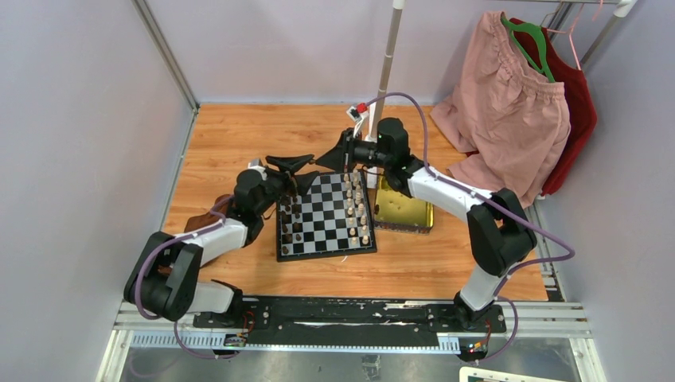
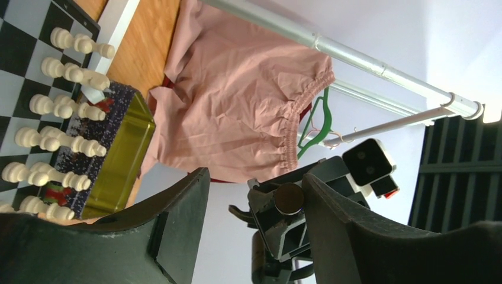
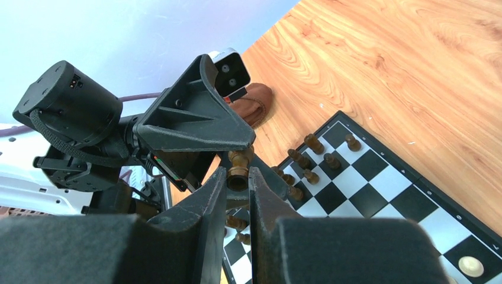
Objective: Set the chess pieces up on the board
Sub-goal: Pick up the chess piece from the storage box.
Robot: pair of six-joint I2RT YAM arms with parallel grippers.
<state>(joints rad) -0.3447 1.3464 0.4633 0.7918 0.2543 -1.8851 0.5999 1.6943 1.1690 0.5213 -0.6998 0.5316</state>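
- Grip: right gripper (image 3: 239, 177) is clenched on a dark piece (image 3: 240, 161) above the board's (image 3: 379, 183) far edge; left gripper (image 2: 254, 177) is released, with nothing between its fingers.
- Close the left gripper on the piece, then open the right gripper to hand it over.

Desk (image 1: 239, 135): wood-grain top, smooth, satin. Board (image 1: 326, 219): glossy black and silvery squares. Dark chess piece (image 3: 240, 163): brown, wood-like, slight sheen. Cream chess pieces (image 2: 65, 40): smooth, semi-matt. Tray (image 1: 402, 211): gold metal, mirror-shiny. Right tool (image 3: 238, 177), left tool (image 2: 254, 177): matt black plastic. Shorts (image 1: 501, 103): pink cloth, crinkled, matt.
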